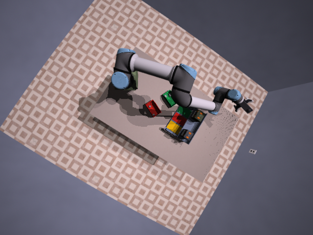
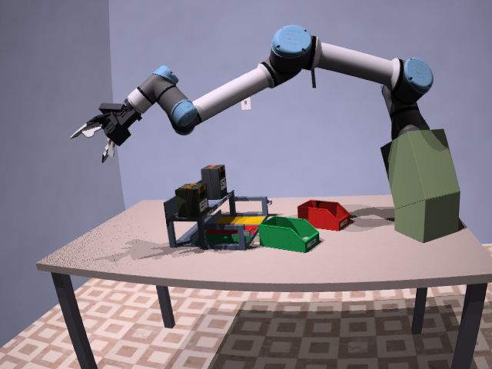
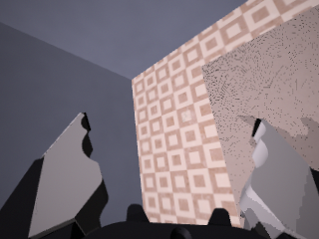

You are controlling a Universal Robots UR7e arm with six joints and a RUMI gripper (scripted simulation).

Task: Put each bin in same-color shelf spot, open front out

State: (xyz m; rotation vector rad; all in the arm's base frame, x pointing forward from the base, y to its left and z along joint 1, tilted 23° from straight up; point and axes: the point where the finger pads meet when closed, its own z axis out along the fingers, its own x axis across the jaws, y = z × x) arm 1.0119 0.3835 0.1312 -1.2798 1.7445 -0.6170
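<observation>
My gripper [image 1: 243, 105] [image 2: 88, 149] [image 3: 169, 117] is open and empty, high beyond the far side of the shelf. A red bin [image 1: 152, 108] [image 2: 324, 216] and a green bin [image 1: 168, 98] [image 2: 286, 239] stand upright on the table between the shelf and the arm's base, low fronts toward the base. Small light parts show inside both in the top view; the arm partly covers the green bin there. The shelf [image 1: 198, 128] [image 2: 171, 234] has a yellow mark [image 1: 173, 127] [image 2: 240, 220], a red mark [image 1: 179, 118] and a green mark [image 1: 184, 111] [image 2: 222, 239]. No bin shows on these marks.
Two dark boxes with orange marks, one [image 1: 198, 115] [image 2: 191, 200] near the green side and one [image 1: 187, 134] [image 2: 214, 181] near the yellow side, stand on the shelf's upper board. The green-grey arm base [image 2: 425, 191] stands at the table's other end.
</observation>
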